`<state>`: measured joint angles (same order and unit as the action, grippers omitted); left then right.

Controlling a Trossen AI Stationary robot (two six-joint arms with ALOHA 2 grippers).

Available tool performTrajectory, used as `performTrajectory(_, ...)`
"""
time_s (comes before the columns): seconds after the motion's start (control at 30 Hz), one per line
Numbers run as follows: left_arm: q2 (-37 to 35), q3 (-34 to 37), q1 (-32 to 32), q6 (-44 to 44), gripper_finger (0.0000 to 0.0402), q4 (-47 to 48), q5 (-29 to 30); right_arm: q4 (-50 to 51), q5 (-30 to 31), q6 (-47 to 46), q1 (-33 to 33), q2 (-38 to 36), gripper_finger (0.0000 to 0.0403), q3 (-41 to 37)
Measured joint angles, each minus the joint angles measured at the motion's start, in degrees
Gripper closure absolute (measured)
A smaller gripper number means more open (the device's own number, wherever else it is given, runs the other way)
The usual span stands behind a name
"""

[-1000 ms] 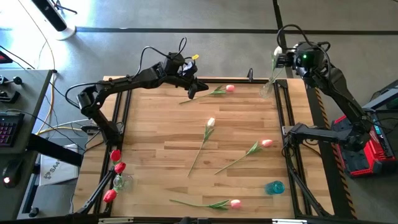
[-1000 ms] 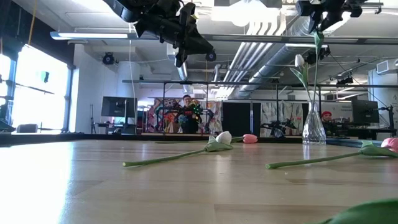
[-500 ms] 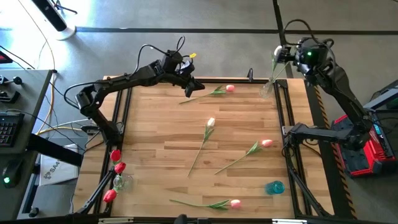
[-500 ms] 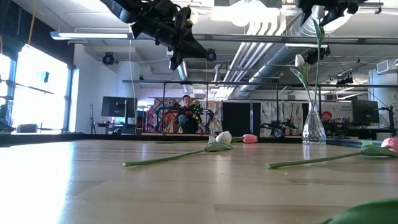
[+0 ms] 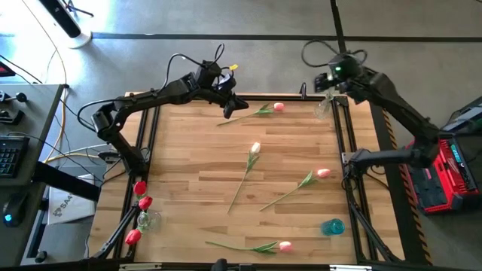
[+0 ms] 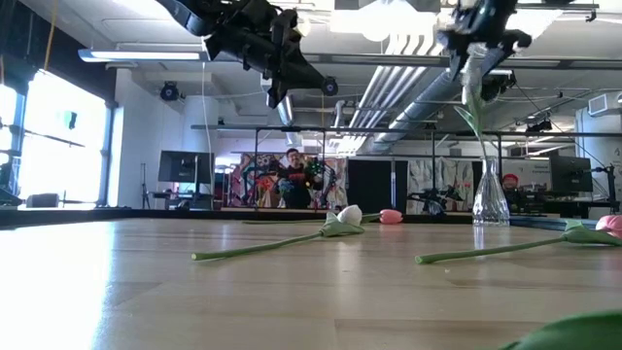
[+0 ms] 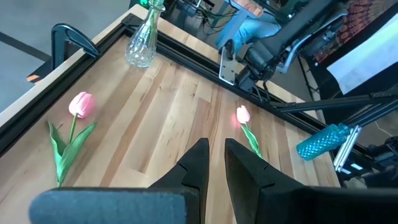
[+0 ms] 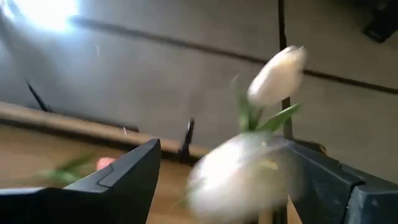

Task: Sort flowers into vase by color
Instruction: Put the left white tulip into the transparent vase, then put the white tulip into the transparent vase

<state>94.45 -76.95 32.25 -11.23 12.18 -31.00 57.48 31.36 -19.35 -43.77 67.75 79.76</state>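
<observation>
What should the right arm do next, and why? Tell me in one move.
Probably lift the right gripper straight up, clear of the vase. Its jaws stand open around a white tulip whose stem already stands in that vase, so it holds nothing. A loose white tulip lies mid-table. The left gripper hovers by the far edge.

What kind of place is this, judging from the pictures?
Probably a robotics lab or workshop: exposed ceiling ducts, a keyboard on a desk beside the table, and a person at another rig in the background.
</observation>
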Motion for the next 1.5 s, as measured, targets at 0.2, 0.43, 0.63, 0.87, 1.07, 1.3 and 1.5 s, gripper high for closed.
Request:
performTrajectory(0.2, 0.0, 0.0, 0.0, 0.4, 0.0361, 1.5, -0.5, -0.1, -0.1, -8.7, -1.4, 2.8, 0.01, 0.0)
performTrajectory(0.43, 0.0, 0.0, 0.0, 3.0, 0.0361, 7.1, -0.5, 2.0, 1.1, -16.8, -1.5, -0.2, 0.01, 0.1)
performTrajectory(0.63, 0.0, 0.0, 0.0, 7.6, 0.0361, 10.9, -0.5, -2.5, 2.3, -19.1, 0.1, -6.2, 0.01, 0.1)
performTrajectory(0.87, 0.0, 0.0, 0.0, 12.0, 0.0361, 11.7, -0.5, -15.7, -13.6, -16.3, 2.6, -12.5, 0.01, 0.1)
performTrajectory(1.07, 0.0, 0.0, 0.0, 14.6, 0.0361, 12.5, -0.5, -26.8, -21.6, -16.2, 7.7, -14.4, 0.01, 0.2)
performTrajectory(1.3, 0.0, 0.0, -0.1, 14.3, 0.0364, 14.4, -0.5, -32.9, -24.6, -16.5, 18.4, -10.5, 0.0121, 0.2)
performTrajectory(1.5, 0.0, 0.0, -1.5, 10.8, 0.0386, 14.8, -0.3, -27.9, -24.8, -16.7, 27.6, -4.7, 0.0195, 0.1)
